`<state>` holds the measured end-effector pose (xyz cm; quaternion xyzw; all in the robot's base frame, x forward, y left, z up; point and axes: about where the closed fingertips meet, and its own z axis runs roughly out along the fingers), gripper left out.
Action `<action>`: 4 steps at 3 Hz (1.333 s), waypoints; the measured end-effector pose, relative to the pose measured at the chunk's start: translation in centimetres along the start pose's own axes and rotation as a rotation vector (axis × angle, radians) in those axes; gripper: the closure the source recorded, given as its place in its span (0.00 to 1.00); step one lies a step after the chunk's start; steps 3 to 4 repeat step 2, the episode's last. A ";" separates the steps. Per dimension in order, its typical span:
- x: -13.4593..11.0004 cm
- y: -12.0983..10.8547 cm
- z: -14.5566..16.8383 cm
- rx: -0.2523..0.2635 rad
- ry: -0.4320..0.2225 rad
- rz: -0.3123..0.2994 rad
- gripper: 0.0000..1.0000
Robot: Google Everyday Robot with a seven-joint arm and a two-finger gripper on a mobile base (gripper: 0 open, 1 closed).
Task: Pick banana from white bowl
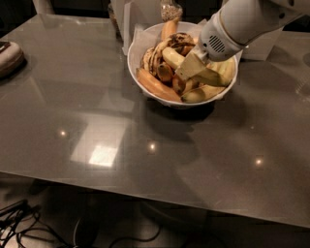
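Observation:
The white bowl (133,54) stands at the back middle of the grey table and holds several bananas. The pale-yellow banana (170,56) lies across the middle of the pile, running right and down under my gripper. An orange-brown banana (152,85) lies along the bowl's front-left rim, and black-spotted ones (156,55) sit at the left. My gripper (192,68) reaches in from the upper right, down inside the bowl and against the pale-yellow banana. The white arm hides the bowl's right rear part.
A round object (7,57) lies at the table's left edge. White paper or a box (127,22) and a jar (170,9) stand behind the bowl, and a white box (265,46) to its right. Cables (19,227) lie on the floor below the front edge.

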<state>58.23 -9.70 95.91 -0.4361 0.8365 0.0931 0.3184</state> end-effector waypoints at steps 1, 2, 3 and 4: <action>0.3 0.4 -2.1 0.006 0.028 -0.039 1.00; 1.4 1.2 -4.6 0.015 0.031 -0.079 1.00; 1.4 1.2 -4.6 0.015 0.031 -0.079 1.00; 1.4 1.2 -4.6 0.015 0.031 -0.079 1.00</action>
